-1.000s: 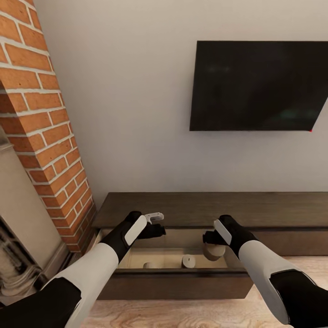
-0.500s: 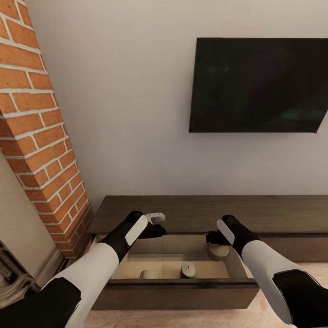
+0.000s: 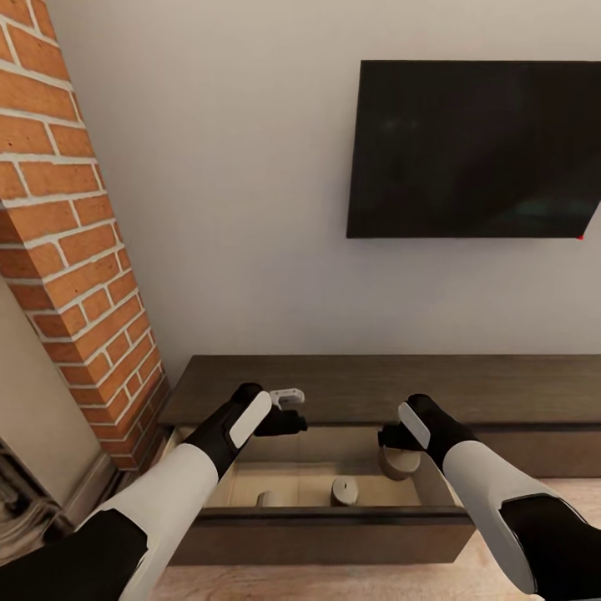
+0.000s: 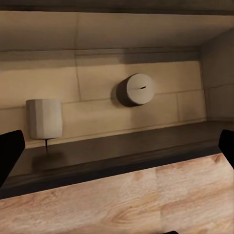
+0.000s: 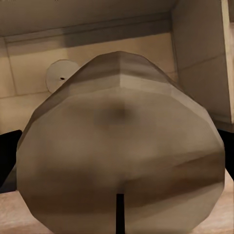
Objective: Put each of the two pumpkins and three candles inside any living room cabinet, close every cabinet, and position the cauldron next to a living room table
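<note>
The cabinet (image 3: 376, 386) is a long low dark-brown unit under the wall, with one drawer (image 3: 321, 522) pulled out and pale inside. Two candles rest in it: one upright near the middle (image 3: 345, 491) (image 4: 136, 89), one toward its left (image 3: 263, 499) (image 4: 44, 118). My right gripper (image 3: 394, 446) is shut on a third candle (image 3: 401, 462) (image 5: 119, 146), held over the drawer's right end. My left gripper (image 3: 288, 411) hovers open above the drawer's left part with nothing in it; its fingers (image 4: 9, 151) stand wide apart in the left wrist view.
A black TV (image 3: 476, 150) hangs on the white wall above the cabinet. A red brick column (image 3: 75, 250) stands close at the left, touching the cabinet's left end. Light wood floor (image 3: 334, 580) runs in front of the drawer.
The whole picture has shifted, so the camera moved a little. Both arms keep their pose over the open drawer, and the right gripper still holds its candle.
</note>
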